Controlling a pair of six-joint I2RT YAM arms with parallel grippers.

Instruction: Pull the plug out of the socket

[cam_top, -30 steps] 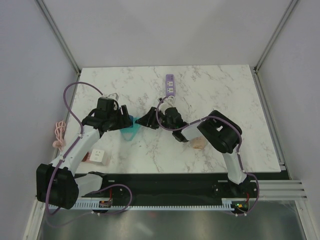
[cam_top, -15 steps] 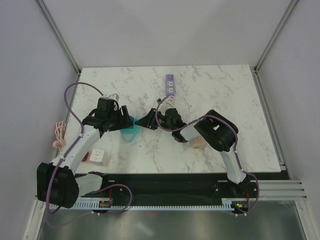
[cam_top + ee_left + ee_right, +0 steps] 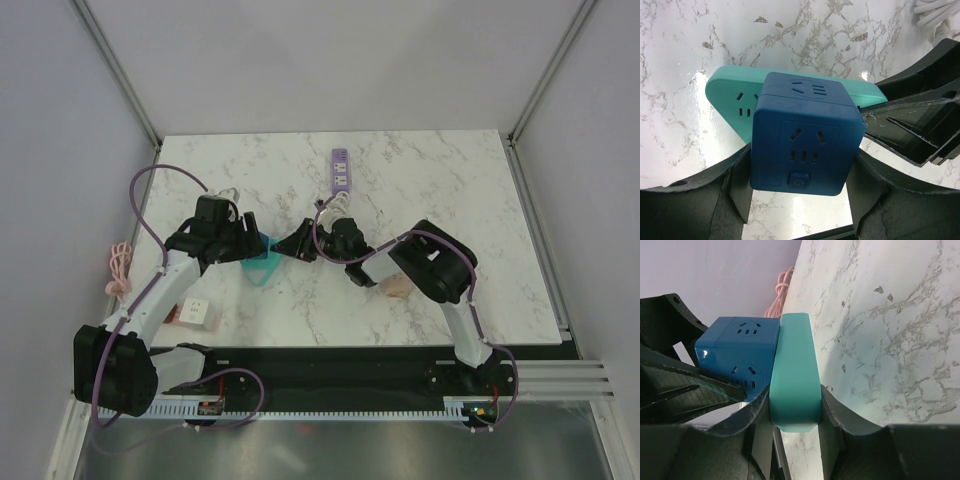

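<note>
Plug (image 3: 805, 145), blue cube, held by left claw (image 3: 800, 172), teal socket (image 3: 795, 375) held by right claw (image 3: 796, 410), their join hidden

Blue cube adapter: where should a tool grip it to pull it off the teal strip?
On the blue cube adapter, pinch the two flat, parallel side faces, coming from the end opposite the teal strip; its plugged face sits flush against the strip.
</note>
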